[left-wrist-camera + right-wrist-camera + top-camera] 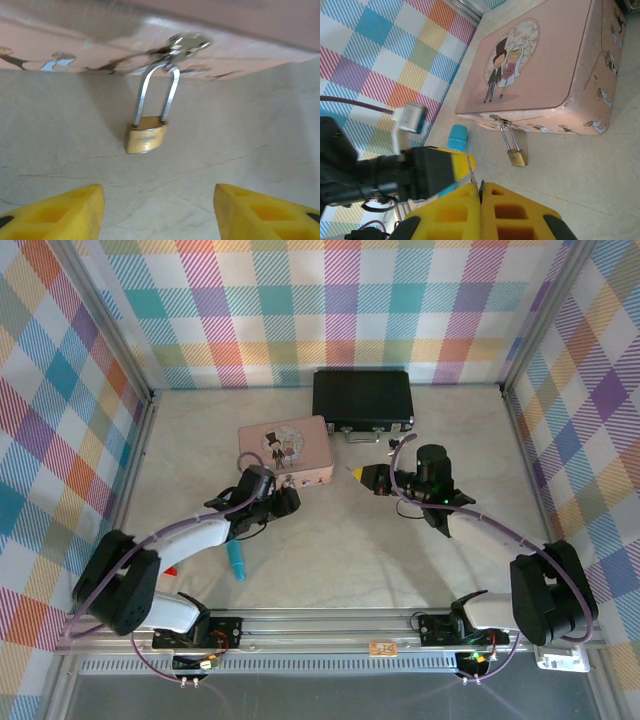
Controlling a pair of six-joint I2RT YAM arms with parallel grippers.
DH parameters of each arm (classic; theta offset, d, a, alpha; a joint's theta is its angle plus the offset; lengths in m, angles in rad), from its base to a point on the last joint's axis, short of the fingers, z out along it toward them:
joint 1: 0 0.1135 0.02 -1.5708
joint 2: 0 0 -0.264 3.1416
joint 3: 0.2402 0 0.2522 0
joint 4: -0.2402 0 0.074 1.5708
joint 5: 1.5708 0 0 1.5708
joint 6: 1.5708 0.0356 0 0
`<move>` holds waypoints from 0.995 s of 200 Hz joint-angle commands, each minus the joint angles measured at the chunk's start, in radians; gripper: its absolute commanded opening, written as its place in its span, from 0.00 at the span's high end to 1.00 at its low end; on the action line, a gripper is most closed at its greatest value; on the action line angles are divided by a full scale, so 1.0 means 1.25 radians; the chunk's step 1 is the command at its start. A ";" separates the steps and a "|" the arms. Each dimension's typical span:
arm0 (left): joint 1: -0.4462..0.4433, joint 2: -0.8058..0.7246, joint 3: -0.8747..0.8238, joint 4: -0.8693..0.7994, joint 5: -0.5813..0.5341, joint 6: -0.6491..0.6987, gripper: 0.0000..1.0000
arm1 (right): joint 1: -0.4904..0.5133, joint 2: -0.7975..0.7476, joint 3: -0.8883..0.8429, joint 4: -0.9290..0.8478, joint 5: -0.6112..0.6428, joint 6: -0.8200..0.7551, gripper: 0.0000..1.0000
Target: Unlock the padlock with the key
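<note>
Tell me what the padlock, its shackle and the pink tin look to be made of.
Padlock: body looks like brass, yellow-gold, dull satin sheen. Shackle: likely polished steel, silvery with bright glints. Pink tin: probably thin printed sheet metal, smooth with a soft gloss, rounded pressed corners; painted plastic cannot be ruled out.

My left arm (pixel 190 535) stretches forward and low, the left gripper (pixel 159 202) open with yellow fingers (pixel 65 212) apart, while my right gripper (pixel 480 190), pointing to the left, is closed on the key (pixel 472 172).
</note>
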 commanded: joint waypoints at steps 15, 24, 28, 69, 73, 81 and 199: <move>-0.005 0.084 0.026 0.122 -0.027 0.031 0.47 | 0.004 -0.041 -0.020 -0.015 0.008 -0.020 1.00; -0.008 0.103 0.034 0.135 -0.028 0.038 0.48 | 0.004 -0.049 -0.023 -0.021 0.012 -0.025 1.00; -0.010 0.112 0.037 0.138 -0.031 0.041 0.48 | 0.004 -0.053 -0.024 -0.025 0.015 -0.027 1.00; -0.012 0.194 0.057 0.189 -0.026 0.052 0.51 | 0.004 -0.074 -0.036 -0.036 0.028 -0.034 1.00; -0.012 0.201 0.061 0.190 -0.029 0.053 0.52 | 0.004 -0.074 -0.037 -0.036 0.028 -0.035 1.00; -0.012 0.215 0.066 0.192 -0.032 0.057 0.54 | 0.004 -0.076 -0.038 -0.037 0.027 -0.034 1.00; -0.012 0.246 0.033 0.215 -0.051 0.029 0.79 | 0.005 -0.063 -0.042 -0.032 0.041 -0.031 1.00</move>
